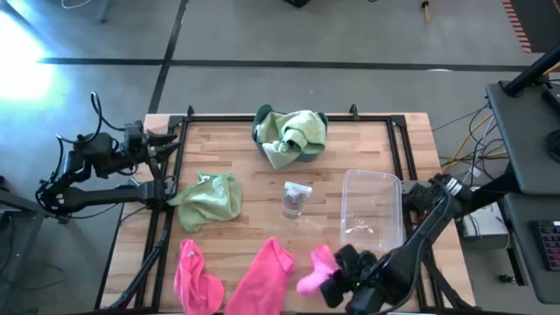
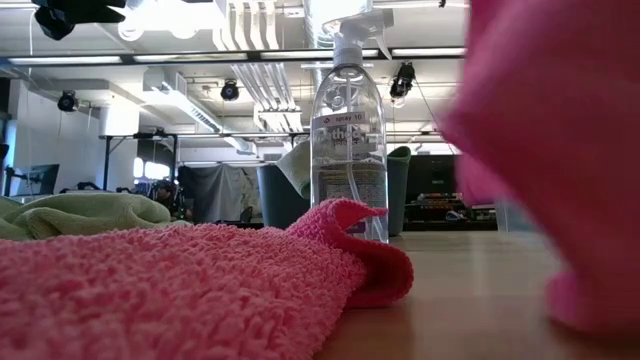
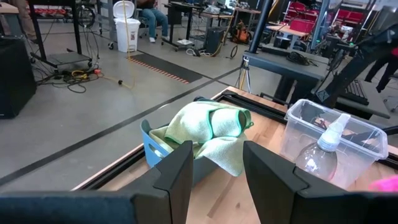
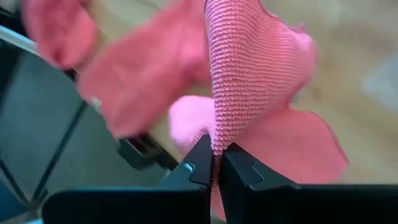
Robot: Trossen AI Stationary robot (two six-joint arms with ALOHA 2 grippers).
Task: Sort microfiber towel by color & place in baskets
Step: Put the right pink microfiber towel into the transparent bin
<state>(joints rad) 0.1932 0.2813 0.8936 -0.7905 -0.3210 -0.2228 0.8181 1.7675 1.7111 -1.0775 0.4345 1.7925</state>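
Note:
My right gripper is at the table's near right, shut on a pink towel, which fills the right of the low view as the pink towel. Two more pink towels lie flat at the near edge. A green towel lies left of centre. The teal basket stands at the far middle with green towels draped over its rim. The clear basket stands at the right. My left gripper waits open at the far left edge. My right gripper pinches a bunched fold of the pink towel between its two fingers. The fingers slant down from the table's near right. The towel hangs below them; in the low view its lower end is down at the table top, touching or not I cannot tell.
A small clear spray bottle stands upright mid-table between the green towel and the clear basket. A black frame rail runs around the table's edges. Bare wood lies between the bottle and the pink towels.

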